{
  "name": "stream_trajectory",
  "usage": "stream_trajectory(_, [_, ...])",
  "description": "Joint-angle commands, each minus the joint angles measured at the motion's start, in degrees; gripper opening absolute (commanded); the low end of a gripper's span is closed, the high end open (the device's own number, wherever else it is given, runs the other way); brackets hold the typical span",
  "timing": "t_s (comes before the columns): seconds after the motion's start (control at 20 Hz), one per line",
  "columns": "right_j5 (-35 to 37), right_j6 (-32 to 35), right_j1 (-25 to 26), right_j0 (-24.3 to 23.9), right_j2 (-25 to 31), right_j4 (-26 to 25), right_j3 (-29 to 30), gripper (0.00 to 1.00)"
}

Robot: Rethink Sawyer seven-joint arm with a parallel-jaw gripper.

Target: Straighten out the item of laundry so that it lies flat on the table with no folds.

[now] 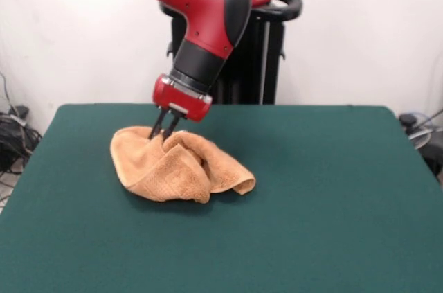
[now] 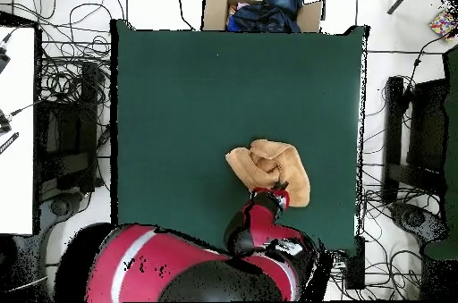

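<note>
Front view: towel (image 1: pixel 176 165) sits bunched in a heap on the green counter (image 1: pixel 311 189), toward the robot's side, left of the middle of the width. Arm reaches down from above; fingers (image 1: pixel 163 129) are drawn close together and buried in a raised fold at the heap's far upper edge, apparently pinching the cloth. Judgement: flattening is barely begun, since several overlapping folds remain, one flap curls out to the picture's right, and no edge lies straight. Everything is left: spread the cloth, then clear the creases. Fabric is orange-tan terry, soft and thick, slumping in rounded lobes; a faint woven texture shows on the near lobe. Tag not seen. Overhead view: towel (image 2: pixel 268 171) lies as an irregular lump on the counter (image 2: pixel 179 94), right of centre and toward the robot's edge, well clear of all borders. Gripper (image 2: pixel 279 190) is over the towel's robot-side edge; the dark fingers show at the cloth here.
</note>
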Motion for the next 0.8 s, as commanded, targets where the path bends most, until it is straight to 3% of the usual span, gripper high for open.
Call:
stream_trajectory(0.05, [-8.1,10.1,8.4,3.2,-2.5,10.9,-0.4,0.00])
stream_trajectory(0.15, [-6.5,9.9,6.5,3.4,-2.5,10.3,0.7,0.00])
stream_trajectory(0.25, [2.4,8.4,0.7,2.4,-1.3,6.8,1.4,0.00])
stream_trajectory(0.4, [11.7,4.6,-7.3,5.3,-3.4,5.5,1.1,0.00])
stream_trajectory(0.55, [17.7,4.4,-10.3,5.8,-1.6,4.7,0.2,0.00])
stream_trajectory(0.8, [39.1,5.1,-20.1,11.3,0.1,6.0,0.7,0.00])
